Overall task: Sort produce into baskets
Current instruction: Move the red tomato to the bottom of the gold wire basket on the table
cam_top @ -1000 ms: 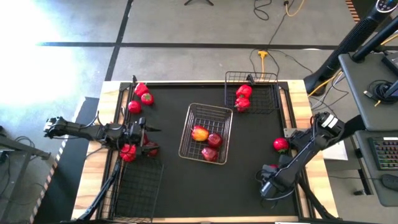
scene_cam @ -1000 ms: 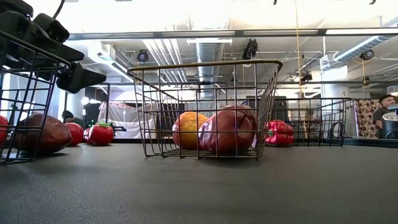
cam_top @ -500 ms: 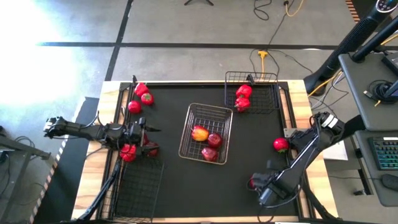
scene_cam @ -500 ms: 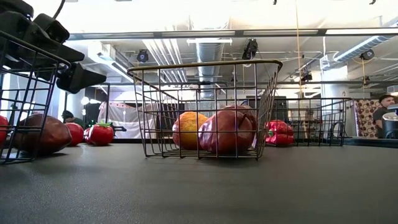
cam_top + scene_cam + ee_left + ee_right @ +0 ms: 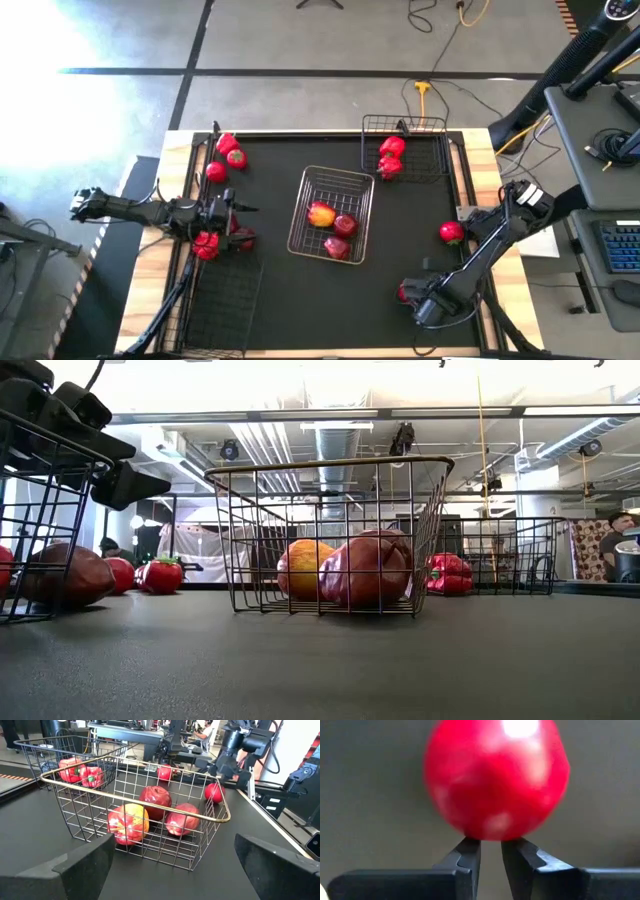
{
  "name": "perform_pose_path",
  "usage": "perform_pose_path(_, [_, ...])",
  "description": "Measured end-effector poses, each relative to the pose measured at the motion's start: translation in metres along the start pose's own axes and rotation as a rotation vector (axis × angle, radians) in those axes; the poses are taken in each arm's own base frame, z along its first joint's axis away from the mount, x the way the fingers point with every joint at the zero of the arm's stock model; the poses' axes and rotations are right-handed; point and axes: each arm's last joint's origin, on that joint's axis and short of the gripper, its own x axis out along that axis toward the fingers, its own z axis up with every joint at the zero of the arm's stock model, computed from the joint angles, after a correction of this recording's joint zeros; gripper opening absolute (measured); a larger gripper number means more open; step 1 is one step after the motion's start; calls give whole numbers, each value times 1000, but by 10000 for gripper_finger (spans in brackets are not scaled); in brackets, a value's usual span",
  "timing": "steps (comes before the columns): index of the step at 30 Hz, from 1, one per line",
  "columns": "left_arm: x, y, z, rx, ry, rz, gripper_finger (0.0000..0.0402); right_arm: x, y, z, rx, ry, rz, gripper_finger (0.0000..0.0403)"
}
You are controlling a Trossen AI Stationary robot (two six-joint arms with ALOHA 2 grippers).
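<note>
A round red fruit (image 5: 404,293) lies on the black mat near the table's near right corner. My right gripper (image 5: 414,300) is right behind it, fingers almost together (image 5: 491,842), the fruit (image 5: 495,775) at their tips. My left gripper (image 5: 240,210) is open and empty (image 5: 173,840) at the table's left. Just below it are a red pepper (image 5: 207,245) and a dark apple (image 5: 243,240) at the far end of the near-left black basket (image 5: 222,300). The silvery basket (image 5: 332,213) at mid table holds a yellow-red apple (image 5: 321,213) and two dark red apples. My right gripper meets the round red fruit's side (image 5: 490,834) with the tips of its nearly shut fingers (image 5: 470,851), not around it. The fingers come low from the table's near right side. The fruit rests on the mat.
A black basket (image 5: 405,150) at the far right holds two red peppers. A tomato (image 5: 452,233) lies near the right edge. A pepper (image 5: 227,143), a tomato (image 5: 237,158) and another red fruit (image 5: 216,171) lie at the far left. Bare mat lies along the near edge.
My right gripper has gone toward the table's near edge and left. The round red fruit has rolled along the mat ahead of it, the same way. In the last half second both have hardly moved.
</note>
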Motion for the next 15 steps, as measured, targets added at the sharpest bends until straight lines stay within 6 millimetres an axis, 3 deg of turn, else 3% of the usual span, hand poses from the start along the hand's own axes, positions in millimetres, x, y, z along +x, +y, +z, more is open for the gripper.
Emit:
perform_pose_path(8, [0, 0, 0, 0, 0, 0, 393, 3, 2, 24, -72, -299, -39, 81])
perform_pose_path(15, [0, 0, 0, 0, 1, 0, 393, 21, -2, 53, -110, -365, -65, 70])
